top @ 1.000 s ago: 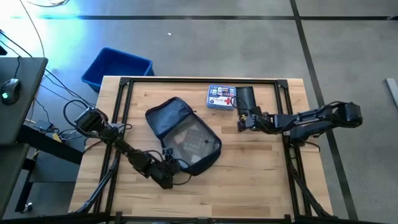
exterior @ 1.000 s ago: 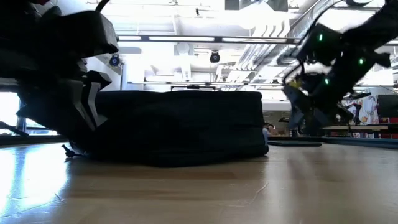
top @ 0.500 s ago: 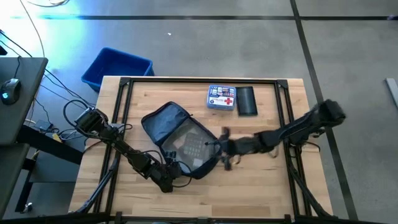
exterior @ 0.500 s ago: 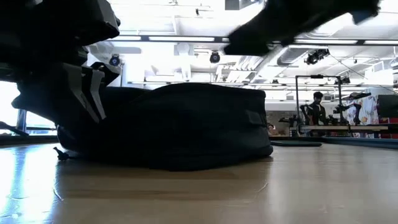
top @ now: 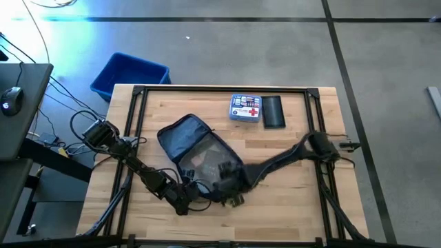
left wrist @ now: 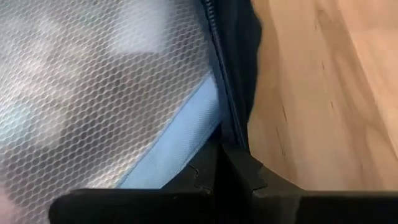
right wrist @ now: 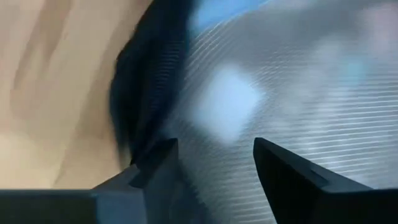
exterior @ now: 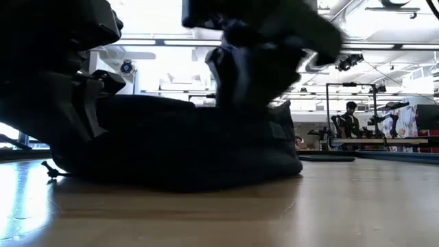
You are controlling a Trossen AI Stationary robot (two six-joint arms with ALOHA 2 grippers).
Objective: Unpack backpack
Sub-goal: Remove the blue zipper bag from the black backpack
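Note:
The dark backpack [top: 200,155] lies open on the middle of the table, its flap [top: 180,132] laid back toward the far left and its grey mesh pocket [left wrist: 93,81] facing up. My left gripper [top: 183,200] is shut on the backpack's near edge. My right gripper [top: 231,178] hangs open, pointing down over the mesh near the backpack's near right rim; in the right wrist view its fingers [right wrist: 283,171] stand either side of the mesh [right wrist: 236,93]. I cannot tell whether they touch it. My left gripper pinches the backpack's zipper rim [left wrist: 229,134] between its two fingers, at the near edge beside the light blue lining [left wrist: 180,146]. The fingers slant down from the table's near left. The rim is raised a little there, while the backpack's body rests on the table.
A white and blue first-aid box [top: 246,109] and a flat black pouch [top: 273,111] lie near the far edge. A blue bin [top: 129,74] stands on the floor past the far left corner. Bare wood spreads to the right and near side. A person [exterior: 351,118] stands far back in the room.
My right gripper has swung from beside the black pouch at the far right across to the near left, rolled about its own line, and now hangs over the open backpack. In the low view the backpack's top has bulged up and its left end has crept left.

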